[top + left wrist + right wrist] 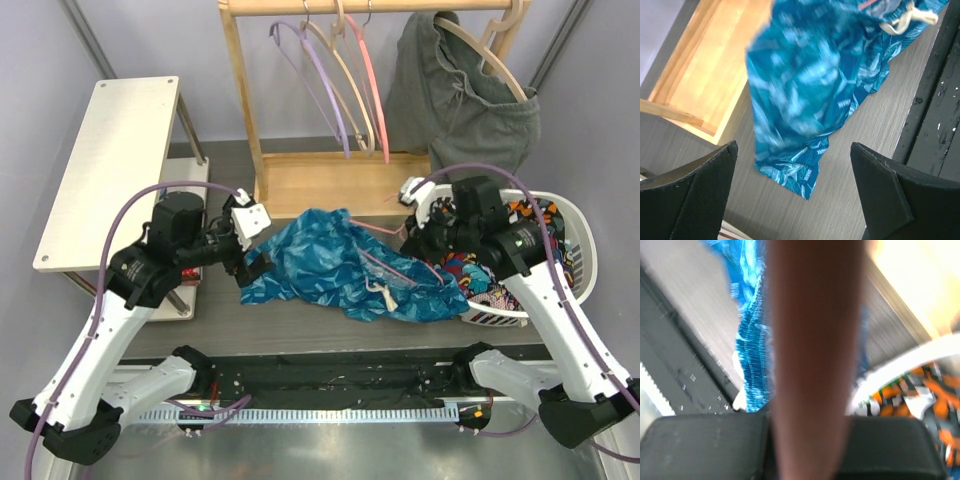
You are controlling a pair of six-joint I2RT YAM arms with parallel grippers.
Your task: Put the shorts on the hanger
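The blue leaf-print shorts (335, 262) lie crumpled on the table's middle, white drawstring (383, 292) toward the front. The thin pink wire hanger (383, 229) lies partly across and under them, running toward the basket. My right gripper (415, 237) is shut on the hanger, which shows in the right wrist view as a blurred pink bar (812, 340) between the fingers (705, 440), with the shorts (750, 340) behind. My left gripper (250, 262) is open just left of the shorts. In the left wrist view (795, 185) the shorts' corner (805, 170) lies flat ahead of the wide-apart jaws.
A wooden rack (320, 180) stands at the back with lavender, wooden and salmon hangers (345, 85) and a grey garment (460, 95). A white basket (585, 245) of orange-navy patterned clothes sits at the right. A white side table (110, 160) is at the left.
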